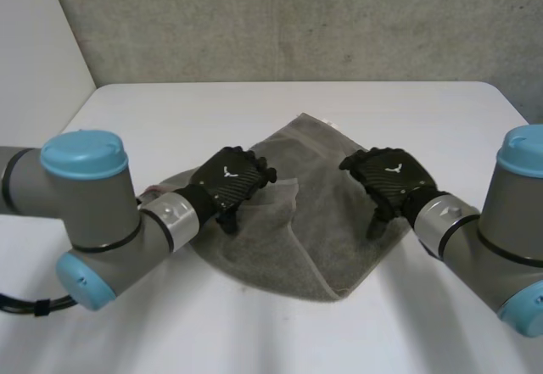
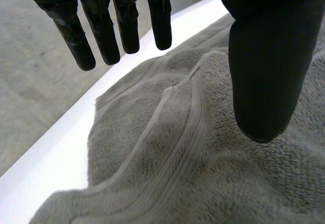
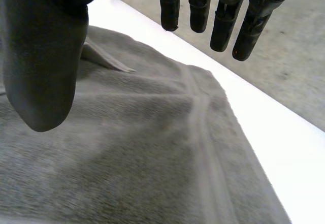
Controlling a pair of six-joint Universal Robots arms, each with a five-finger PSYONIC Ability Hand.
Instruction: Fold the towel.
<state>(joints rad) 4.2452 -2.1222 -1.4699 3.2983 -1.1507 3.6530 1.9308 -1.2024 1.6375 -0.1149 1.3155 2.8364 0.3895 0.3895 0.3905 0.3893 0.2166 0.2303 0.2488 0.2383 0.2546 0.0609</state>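
Note:
A grey towel lies partly folded in the middle of the white table, one corner pointing away from me and one toward me. My left hand hovers over the towel's left part, fingers straight and apart from the thumb, holding nothing. In the left wrist view the fingers hang above a folded-over towel edge with a woven band. My right hand hovers over the towel's right side, open. In the right wrist view its fingers hang above the towel near its right edge.
The table's far edge meets a grey concrete wall. Bare table surface lies all round the towel. A small white tag or object peeks out by the towel's far corner.

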